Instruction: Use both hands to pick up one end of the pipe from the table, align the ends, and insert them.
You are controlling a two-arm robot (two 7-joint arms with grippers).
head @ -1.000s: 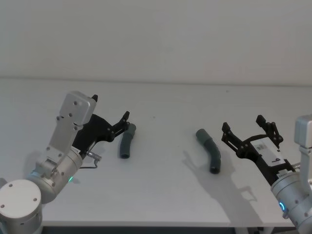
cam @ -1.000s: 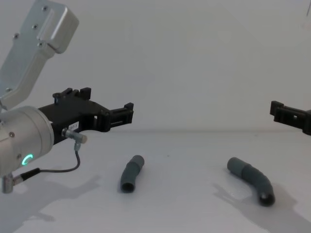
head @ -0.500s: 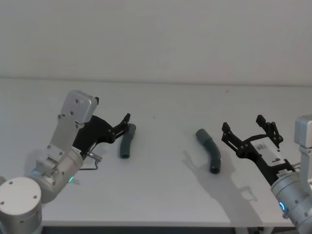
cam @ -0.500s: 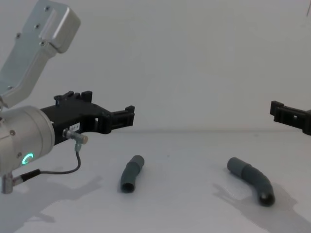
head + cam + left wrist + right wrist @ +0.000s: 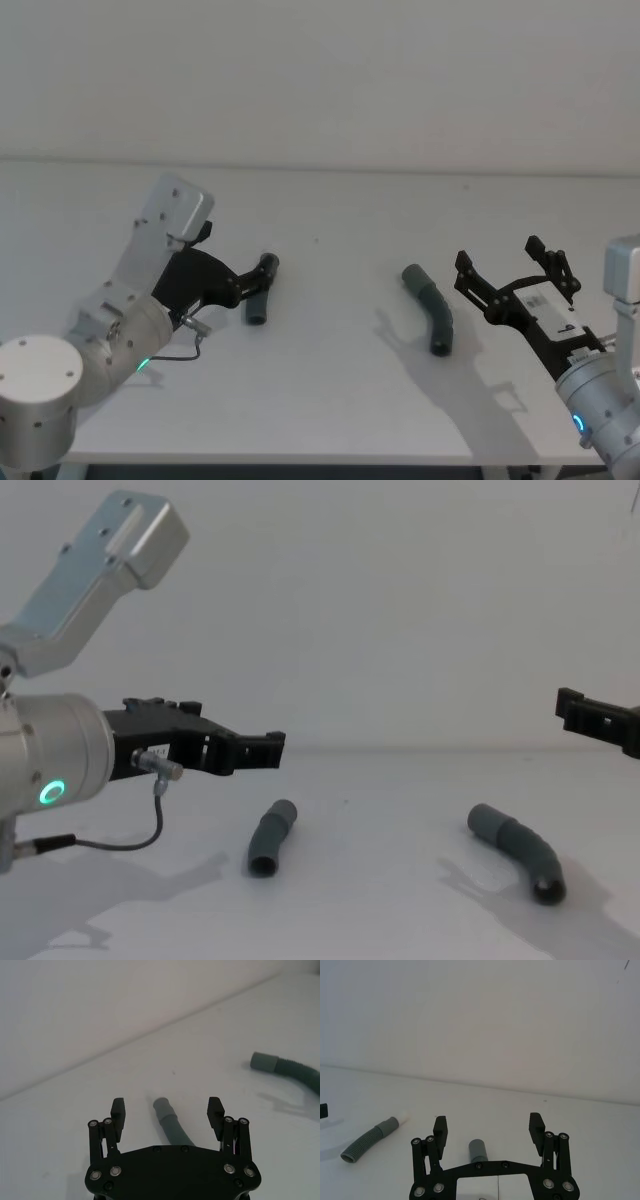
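Seen from the head camera, the left gripper (image 5: 258, 278) hangs with jaws spread wide over the far end of the nearly straight pipe piece (image 5: 254, 312) on the white table (image 5: 330, 390). The right gripper (image 5: 498, 255), also wide open, hovers just right of the bent pipe piece (image 5: 432, 308), which lies well apart from the straight one. In the left wrist view, the straight piece (image 5: 172, 1127) runs between the open jaws of the left gripper (image 5: 166, 1107), with the bent piece (image 5: 290, 1066) farther off. In the right wrist view, a grey cuff (image 5: 477, 1150) of the bent piece sits between the parted jaws of the right gripper (image 5: 488, 1122), and the straight piece (image 5: 370, 1136) shows a grey tip (image 5: 404, 1116). From the chest, the left gripper (image 5: 268, 748) is clear above the straight piece (image 5: 268, 838), not touching; the bent piece (image 5: 520, 848) lies below the right gripper (image 5: 575, 708).
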